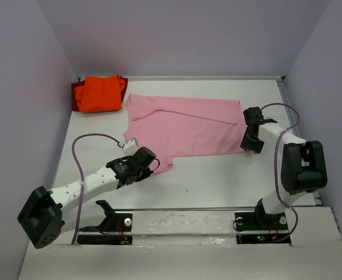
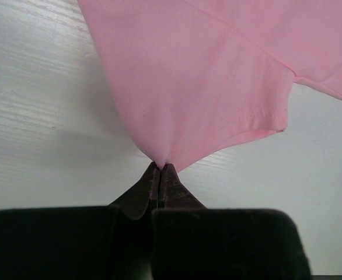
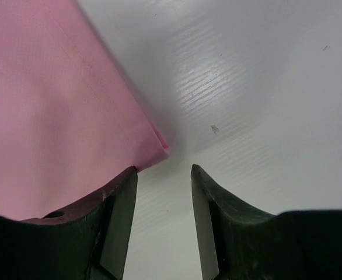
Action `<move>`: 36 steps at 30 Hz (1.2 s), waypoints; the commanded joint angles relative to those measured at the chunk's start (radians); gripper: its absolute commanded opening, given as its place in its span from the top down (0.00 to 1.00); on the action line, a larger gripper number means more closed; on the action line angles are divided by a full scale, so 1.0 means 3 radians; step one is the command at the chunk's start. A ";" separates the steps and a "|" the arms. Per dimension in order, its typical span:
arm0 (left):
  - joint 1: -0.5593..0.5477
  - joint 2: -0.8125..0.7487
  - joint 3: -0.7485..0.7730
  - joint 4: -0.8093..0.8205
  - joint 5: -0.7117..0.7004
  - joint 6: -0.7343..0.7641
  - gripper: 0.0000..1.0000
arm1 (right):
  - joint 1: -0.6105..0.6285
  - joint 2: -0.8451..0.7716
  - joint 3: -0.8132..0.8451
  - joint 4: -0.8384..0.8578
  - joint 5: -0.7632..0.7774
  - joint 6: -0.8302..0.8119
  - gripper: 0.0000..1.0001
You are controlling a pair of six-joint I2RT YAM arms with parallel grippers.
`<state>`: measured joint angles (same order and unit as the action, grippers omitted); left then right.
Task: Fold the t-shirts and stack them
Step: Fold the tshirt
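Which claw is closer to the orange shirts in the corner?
Left. The left claw, pinching the pink shirt, sits in front of the orange shirts; the right claw hangs open far to their right.

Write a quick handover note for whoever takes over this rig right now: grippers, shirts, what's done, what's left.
Left gripper: shut on the near-left corner of the pink t-shirt.
Right gripper: open beside its right-hand corner, holding nothing.
Pink one lies partly folded on the table; orange t-shirts piled at the far left corner.
Done: orange pile looks folded. Left: finish folding the pink one, stack it there.
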<state>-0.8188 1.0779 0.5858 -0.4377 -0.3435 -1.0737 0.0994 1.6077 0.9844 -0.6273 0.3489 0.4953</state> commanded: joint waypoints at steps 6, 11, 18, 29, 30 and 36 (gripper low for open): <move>-0.0021 -0.0182 0.0011 -0.0095 -0.0051 -0.0011 1.00 | -0.0024 0.0275 0.0262 0.0081 0.0284 0.0021 0.53; -0.0021 -0.0244 -0.0030 -0.0105 -0.0051 -0.0021 1.00 | -0.0055 0.0419 0.0242 0.0138 0.0259 0.0021 0.56; -0.0016 -0.0244 -0.0004 -0.0131 -0.0057 -0.0006 1.00 | -0.0055 0.0455 0.0196 0.0215 0.0059 0.0016 1.00; -0.0016 -0.0356 0.0235 -0.0427 -0.0372 0.0112 1.00 | -0.0055 -0.0225 0.0109 0.0235 -0.0063 -0.0076 1.00; -0.0016 -0.0376 0.0261 -0.0438 -0.0429 0.0112 1.00 | -0.0055 -0.0266 0.0139 0.0235 -0.0084 -0.0086 1.00; 0.0030 -0.0300 0.0420 -0.0315 -0.0787 0.0219 1.00 | -0.0055 -0.0292 0.0461 0.0184 -0.0207 -0.0056 1.00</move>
<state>-0.8173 0.9802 0.6537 -0.5346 -0.4568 -1.0393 0.0906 1.5360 1.0512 -0.5938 0.3130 0.4789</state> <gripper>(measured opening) 0.014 0.012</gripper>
